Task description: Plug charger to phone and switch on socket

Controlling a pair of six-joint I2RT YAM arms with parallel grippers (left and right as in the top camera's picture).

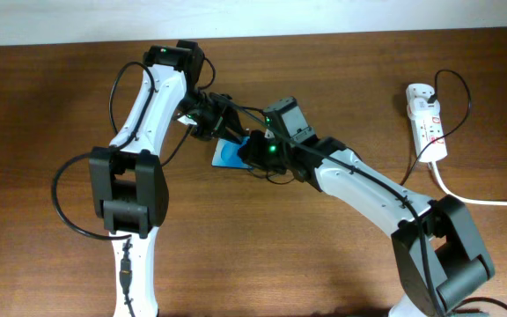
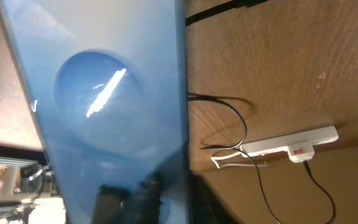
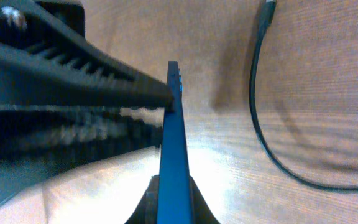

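The phone (image 1: 227, 157) is held tilted above the table between both arms. My right gripper (image 1: 252, 151) is shut on it; in the right wrist view the blue phone (image 3: 174, 143) sits edge-on between the jaws (image 3: 174, 202). My left gripper (image 1: 211, 123) touches the phone's flat side, which fills about half of the left wrist view (image 2: 104, 93). Its fingers (image 2: 160, 199) are blurred, so their state is unclear. The charger cable (image 3: 260, 124) lies loose on the table with its plug tip (image 3: 267, 9) free. The white socket (image 1: 427, 119) lies at the far right and also shows in the left wrist view (image 2: 288, 142).
A thick white cable (image 1: 491, 202) runs from the socket to the right edge. A thin black cable (image 2: 241, 118) loops on the wood between the phone and the socket. The table's far edge (image 1: 324, 33) meets a white wall.
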